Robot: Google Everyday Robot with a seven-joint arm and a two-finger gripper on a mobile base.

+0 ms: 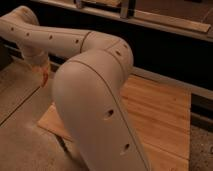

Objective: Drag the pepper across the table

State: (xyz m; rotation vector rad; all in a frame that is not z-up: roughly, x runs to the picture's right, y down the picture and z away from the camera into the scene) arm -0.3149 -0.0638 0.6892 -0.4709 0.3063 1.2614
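My big cream arm fills the middle of the camera view. Its forearm reaches to the far left, where the gripper (43, 76) hangs below the wrist, near the table's far left edge. A small orange-red bit at the gripper looks like the pepper (44, 78); I cannot tell whether it is held or only touched. The light-brown wooden table (162, 107) shows to the right of the arm, with a strip at the front left (50, 122). The arm hides most of the table's left half.
The grey speckled floor (20, 135) lies to the left and in front of the table. A dark wall with a ledge (165, 20) runs behind the table.
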